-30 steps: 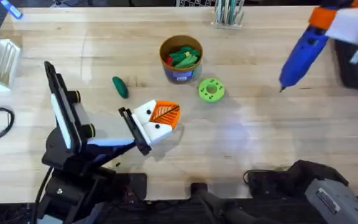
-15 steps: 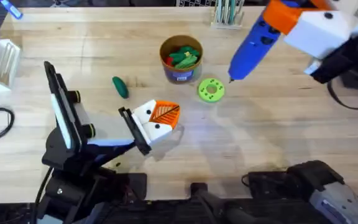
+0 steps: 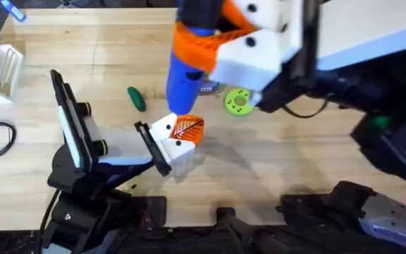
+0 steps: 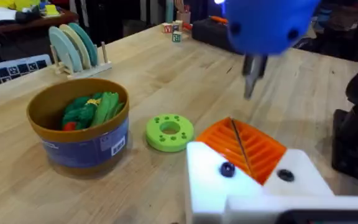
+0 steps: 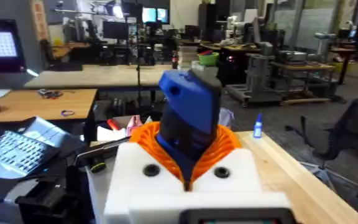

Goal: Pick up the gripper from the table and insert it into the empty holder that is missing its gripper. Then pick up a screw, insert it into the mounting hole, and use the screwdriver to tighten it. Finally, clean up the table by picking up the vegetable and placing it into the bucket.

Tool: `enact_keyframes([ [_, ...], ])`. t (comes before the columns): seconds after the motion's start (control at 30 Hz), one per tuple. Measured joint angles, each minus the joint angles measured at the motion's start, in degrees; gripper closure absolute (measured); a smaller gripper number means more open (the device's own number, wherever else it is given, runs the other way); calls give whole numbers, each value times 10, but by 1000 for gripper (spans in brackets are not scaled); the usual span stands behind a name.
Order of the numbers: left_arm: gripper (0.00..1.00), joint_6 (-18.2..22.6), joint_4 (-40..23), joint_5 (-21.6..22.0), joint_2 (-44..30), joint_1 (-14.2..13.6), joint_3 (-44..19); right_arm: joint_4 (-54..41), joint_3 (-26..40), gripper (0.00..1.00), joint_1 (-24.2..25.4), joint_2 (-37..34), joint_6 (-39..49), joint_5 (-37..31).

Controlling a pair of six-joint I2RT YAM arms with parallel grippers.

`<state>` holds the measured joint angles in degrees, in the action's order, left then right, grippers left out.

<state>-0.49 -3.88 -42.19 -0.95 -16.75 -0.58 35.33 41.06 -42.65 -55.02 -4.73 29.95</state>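
right gripper point(image 3: 220, 35) holds screwdriver point(image 3: 184, 77) over holder point(image 3: 171, 137)

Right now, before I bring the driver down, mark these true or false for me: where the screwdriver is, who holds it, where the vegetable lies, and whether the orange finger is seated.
1. The right gripper grips the blue screwdriver. True.
2. The screwdriver's tip is seated in a screw. False: in the left wrist view the tip hangs above the orange gripper, not touching.
3. The dark green vegetable lies on the table. True.
4. The bucket is empty. False: it holds green toy items.
5. The orange gripper sits on the white holder. True.
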Motion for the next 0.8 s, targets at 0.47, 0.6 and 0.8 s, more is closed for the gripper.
enact_keyframes([
  [0.47, 985, -20, 0, 0, 0, 0, 0, 48, 0, 978, -30, -70, 0, -6],
  [0.6, 985, -21, 0, 0, 0, 0, 0, 47, 0, 978, -30, -70, 0, -6],
  [0.8, 985, -21, 0, 0, 0, 0, 0, 45, 0, 978, -34, -76, -2, -6],
])
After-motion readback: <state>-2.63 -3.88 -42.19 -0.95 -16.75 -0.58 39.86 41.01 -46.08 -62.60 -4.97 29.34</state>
